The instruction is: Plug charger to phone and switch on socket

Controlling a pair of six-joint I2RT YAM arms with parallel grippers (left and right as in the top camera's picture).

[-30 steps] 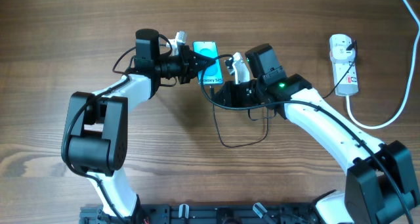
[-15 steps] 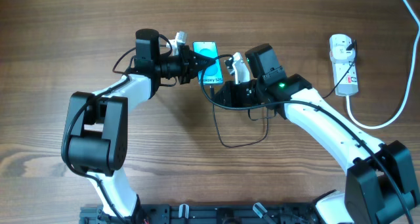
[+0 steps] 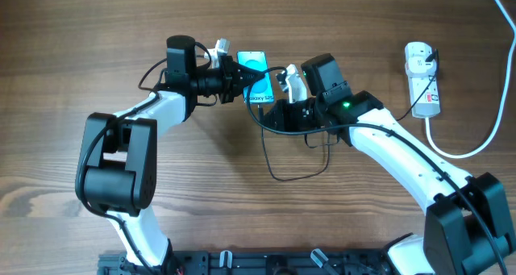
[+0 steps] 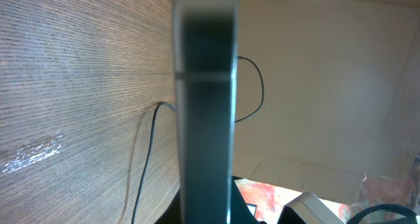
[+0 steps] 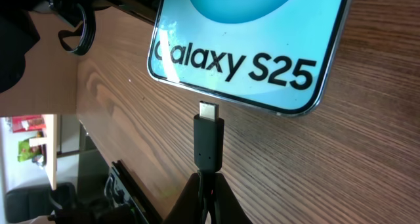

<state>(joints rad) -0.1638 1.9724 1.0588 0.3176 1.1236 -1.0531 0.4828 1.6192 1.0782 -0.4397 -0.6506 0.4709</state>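
The phone (image 3: 256, 75) has a teal-blue screen and a dark frame, and my left gripper (image 3: 243, 75) is shut on it from the left, holding it off the wooden table. In the left wrist view only the phone's thin edge (image 4: 207, 106) shows, upright between the jaws. My right gripper (image 3: 278, 111) is shut on the charger's connector (image 5: 209, 142). Its metal tip (image 5: 209, 110) sits just short of the phone's bottom edge (image 5: 262, 104), under the "Galaxy S25" lettering. The black charger cable (image 3: 294, 168) loops over the table. The white socket (image 3: 422, 81) lies at the far right.
A thick white cable (image 3: 484, 138) curves from the socket towards the right edge of the table. Something small and black (image 3: 433, 58) sits at the socket's upper end. A black rail (image 3: 266, 263) runs along the near edge between the two arm bases.
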